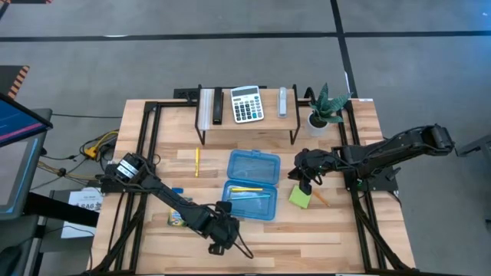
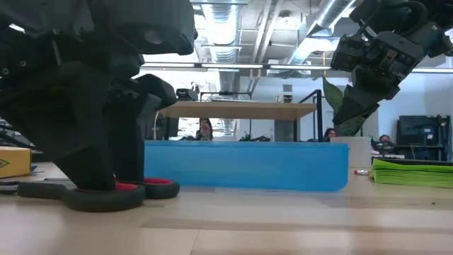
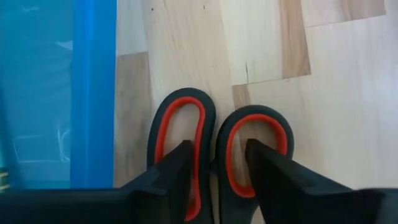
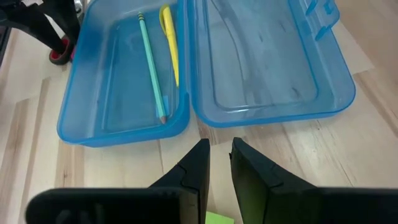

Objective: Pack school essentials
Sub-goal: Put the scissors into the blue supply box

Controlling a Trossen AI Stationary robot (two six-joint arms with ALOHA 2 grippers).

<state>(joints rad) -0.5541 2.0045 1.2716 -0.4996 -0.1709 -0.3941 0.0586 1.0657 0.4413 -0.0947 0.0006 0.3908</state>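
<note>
Left gripper (image 1: 218,247), bottom centre of the high view, has its fingers down at the handles of the scissors (image 3: 217,149) on the table beside the blue case (image 1: 252,184); a grip cannot be confirmed. Right gripper (image 1: 305,186), right of centre, hangs narrowly parted and empty above the sticky-note pad (image 1: 300,197).

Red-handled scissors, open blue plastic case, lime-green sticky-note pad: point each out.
Red-handled scissors (image 3: 186,134), left wrist view: left handle loop.
Open blue plastic case (image 1: 252,185), high view: middle, near hinge.
Lime-green sticky-note pad (image 1: 300,197), high view: top face.
</note>
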